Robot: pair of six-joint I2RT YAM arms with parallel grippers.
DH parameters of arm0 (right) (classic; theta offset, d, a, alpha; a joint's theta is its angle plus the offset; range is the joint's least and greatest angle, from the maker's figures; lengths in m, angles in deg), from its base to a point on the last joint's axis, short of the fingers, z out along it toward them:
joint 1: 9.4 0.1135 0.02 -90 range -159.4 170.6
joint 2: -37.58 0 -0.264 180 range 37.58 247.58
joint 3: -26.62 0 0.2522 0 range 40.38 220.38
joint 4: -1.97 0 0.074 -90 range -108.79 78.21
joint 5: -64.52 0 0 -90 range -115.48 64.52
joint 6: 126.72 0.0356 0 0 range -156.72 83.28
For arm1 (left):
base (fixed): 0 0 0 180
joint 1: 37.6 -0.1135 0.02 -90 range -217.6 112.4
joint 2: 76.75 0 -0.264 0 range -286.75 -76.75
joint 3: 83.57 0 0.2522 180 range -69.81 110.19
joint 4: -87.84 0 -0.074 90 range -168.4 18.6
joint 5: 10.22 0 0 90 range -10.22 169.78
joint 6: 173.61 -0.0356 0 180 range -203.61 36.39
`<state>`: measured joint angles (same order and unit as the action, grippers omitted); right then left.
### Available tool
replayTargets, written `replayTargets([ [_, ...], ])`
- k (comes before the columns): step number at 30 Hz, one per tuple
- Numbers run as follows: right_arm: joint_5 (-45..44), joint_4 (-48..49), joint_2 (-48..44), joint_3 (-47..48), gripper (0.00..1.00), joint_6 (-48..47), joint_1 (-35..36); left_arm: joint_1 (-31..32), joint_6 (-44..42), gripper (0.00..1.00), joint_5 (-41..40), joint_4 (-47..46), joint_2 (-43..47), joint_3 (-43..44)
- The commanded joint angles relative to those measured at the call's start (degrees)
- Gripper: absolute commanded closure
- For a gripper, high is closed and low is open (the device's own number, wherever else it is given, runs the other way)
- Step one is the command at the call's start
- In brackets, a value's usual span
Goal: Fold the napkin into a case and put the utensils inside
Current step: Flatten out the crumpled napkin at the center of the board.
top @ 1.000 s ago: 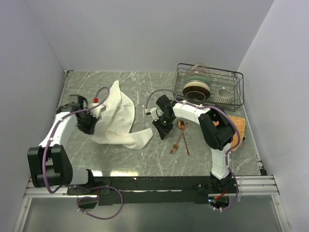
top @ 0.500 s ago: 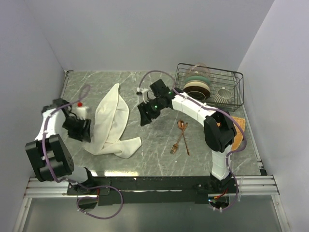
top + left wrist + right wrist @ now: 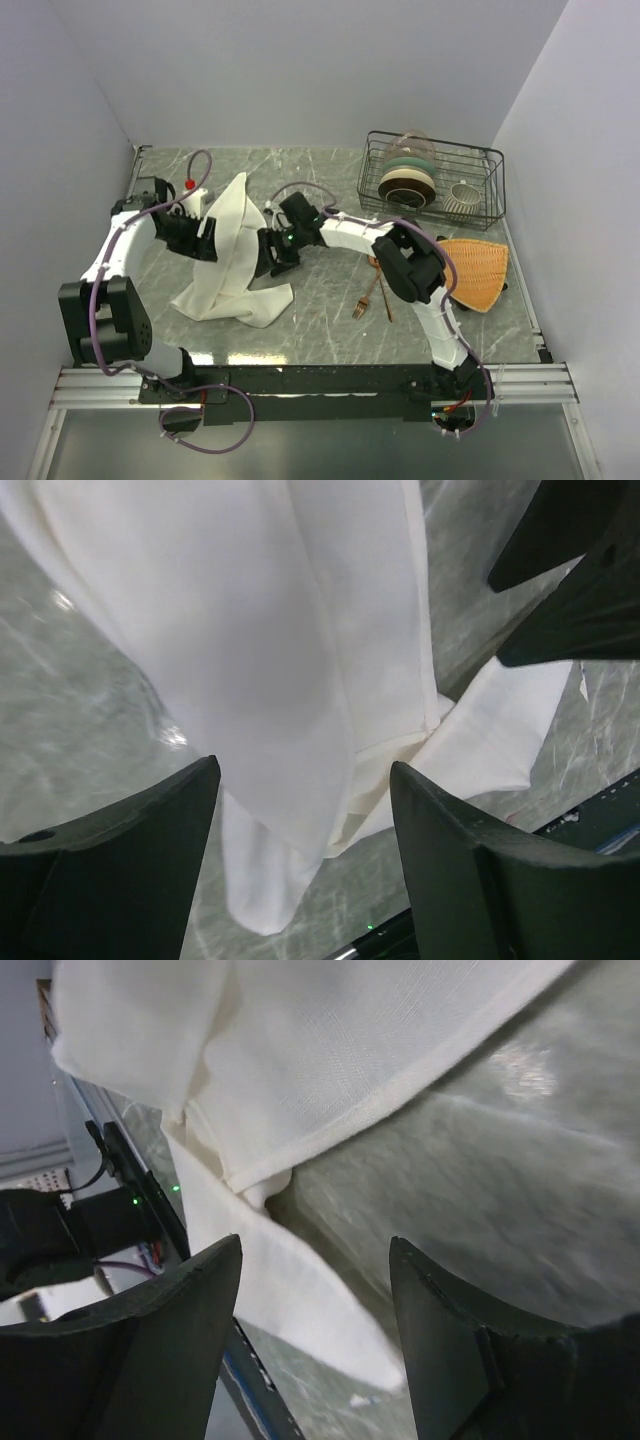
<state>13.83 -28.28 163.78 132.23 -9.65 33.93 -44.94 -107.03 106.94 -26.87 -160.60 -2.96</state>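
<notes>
Both arms have closed in on the napkin (image 3: 232,262) since half a second ago, so the left gripper (image 3: 203,240) now sits at its left edge and the right gripper (image 3: 270,256) at its right edge. Each gripper's jaws are spread wide and hold nothing, with slack cloth under them. The napkin lies crumpled, well left of and nearer than the wire dish rack (image 3: 490,190); the copper fork (image 3: 362,305) and spoon (image 3: 386,305) lie crossed nearer than the rack's left end.
</notes>
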Motion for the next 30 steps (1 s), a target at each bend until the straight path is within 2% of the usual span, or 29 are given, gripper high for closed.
replayTargets([
  [1, 1.21, 6.73, 1.15, 1.75, 0.31, 10.27, 2.46, 0.13, 3.55, 0.26, -1.40, -3.79, -0.61, -4.61],
  [11, 1.12, 16.31, 6.69, -1.77, 0.29, 27.67, 5.80, 0.39, 6.19, 0.32, -4.13, -8.28, 0.18, -10.25],
  [14, 0.24, 16.40, 8.63, -0.63, 0.31, 28.30, 5.71, 0.39, 6.37, 0.35, -4.66, -8.20, 0.45, -10.77],
  [16, 0.59, 18.23, 9.25, -0.62, 0.41, 28.83, 5.27, 0.48, 6.54, 0.44, -5.01, -7.76, 0.53, -10.69],
  [17, 0.85, 18.51, 9.25, -0.54, 0.47, 28.83, 4.66, 0.30, 6.72, 0.54, -5.44, -7.41, 0.62, -10.69],
  [18, 0.94, 18.34, 8.73, -0.36, 0.62, 28.39, 4.22, 0.30, 6.63, 0.61, -5.97, -7.06, 0.80, -10.51],
  [19, 1.12, 17.55, 8.11, -0.36, 0.72, 27.87, 3.87, 0.13, 6.81, 0.68, -6.32, -6.71, 0.97, -10.16],
  [20, 1.56, 17.02, 7.32, -0.45, 0.81, 25.95, 2.73, -0.14, 6.72, 0.83, -6.33, -6.18, 1.41, -9.72],
  [21, 1.73, 16.58, 5.31, -0.62, 0.96, 24.62, 2.11, -0.83, 6.37, 0.90, -6.33, -4.52, 1.50, -9.37],
  [23, 1.47, 11.06, 2.93, -0.80, 1.00, 19.11, 0.53, -1.89, 4.63, 0.99, -6.94, -2.41, 1.76, -7.97],
  [25, 0.25, 4.23, -1.28, -1.50, 1.00, 14.53, -2.19, -5.22, 2.77, 0.99, -8.16, 1.20, 2.29, -7.26],
  [30, -3.44, -13.36, -7.79, -0.98, 1.00, -4.36, -8.34, -15.85, -5.40, 0.99, -15.10, 5.95, 4.75, -7.87],
])
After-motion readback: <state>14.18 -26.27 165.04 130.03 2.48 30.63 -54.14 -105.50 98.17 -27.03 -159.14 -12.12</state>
